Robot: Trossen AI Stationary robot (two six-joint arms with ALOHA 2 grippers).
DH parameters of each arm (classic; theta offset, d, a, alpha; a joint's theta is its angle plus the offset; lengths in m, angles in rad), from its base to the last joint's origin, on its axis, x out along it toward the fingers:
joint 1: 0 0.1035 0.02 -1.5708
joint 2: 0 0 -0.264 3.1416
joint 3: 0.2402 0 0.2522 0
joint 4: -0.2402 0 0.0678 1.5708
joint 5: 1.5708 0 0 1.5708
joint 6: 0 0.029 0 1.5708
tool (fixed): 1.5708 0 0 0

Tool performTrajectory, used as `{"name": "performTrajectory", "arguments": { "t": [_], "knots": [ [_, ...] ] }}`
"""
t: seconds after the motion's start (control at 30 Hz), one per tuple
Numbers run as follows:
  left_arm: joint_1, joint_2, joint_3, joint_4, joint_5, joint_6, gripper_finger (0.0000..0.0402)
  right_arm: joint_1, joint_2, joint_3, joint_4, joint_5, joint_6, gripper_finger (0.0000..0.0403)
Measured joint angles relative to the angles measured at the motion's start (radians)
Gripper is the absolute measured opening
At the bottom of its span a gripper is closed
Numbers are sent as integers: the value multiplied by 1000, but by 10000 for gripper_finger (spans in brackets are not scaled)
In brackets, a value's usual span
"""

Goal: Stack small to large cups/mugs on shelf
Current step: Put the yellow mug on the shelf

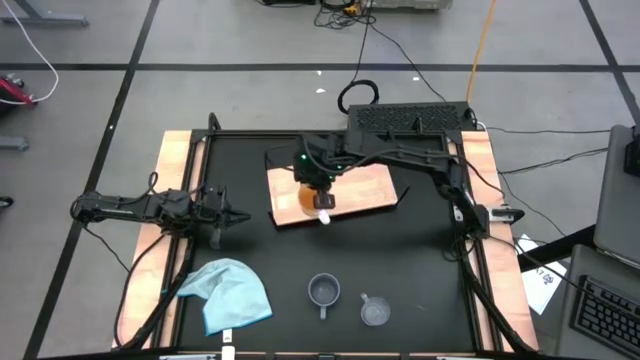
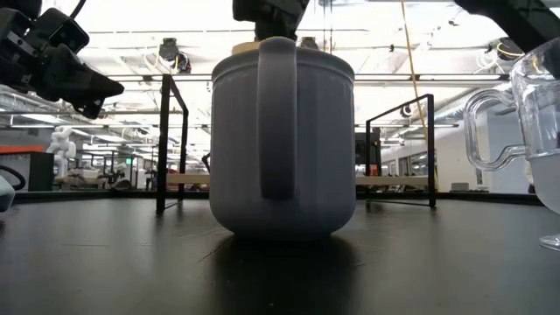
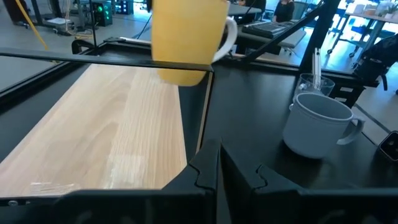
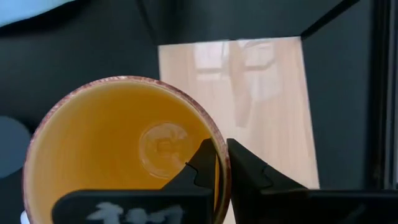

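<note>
My right gripper [image 1: 316, 188] reaches over the light-brown wooden shelf board [image 1: 360, 185] and is shut on the orange cup [image 1: 306, 201], whose white handle [image 1: 325, 216] points toward the table's near edge. The left wrist view shows the orange cup [image 3: 186, 37] raised over the board [image 3: 106, 130]. The grey-blue cup [image 1: 323, 291] and the clear cup [image 1: 374, 311] stand upright on their bases on the black tabletop near the front edge. My left gripper [image 1: 238, 215] is shut and empty, left of the board. My right gripper holds the orange cup by its rim [image 4: 219, 155], one finger inside the cup and one outside. The fingers come from above, pointing down. The cup hangs upright with its mouth up; it looks lifted clear of the board.
A light blue cloth [image 1: 230, 295] lies crumpled at the front left of the table. Wooden side rails [image 1: 180, 170] and black frame posts [image 2: 164, 144] border the tabletop. The grey-blue cup [image 2: 280, 140] stands close before the low camera, the clear cup [image 2: 534, 149] to its right.
</note>
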Motion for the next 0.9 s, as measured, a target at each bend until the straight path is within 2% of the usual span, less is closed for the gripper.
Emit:
{"name": "performTrajectory", "arguments": {
  "t": [0.37, 0.9],
  "knots": [
    [0, 0, 0, -27, 0, 0, 21, -75, 23, -3, 135, -26, 0, 9],
    [0, 0, 0, -34, -17, 26, 21, -98, 61, -42, 151, -43, 73, 9]
  ]
}}
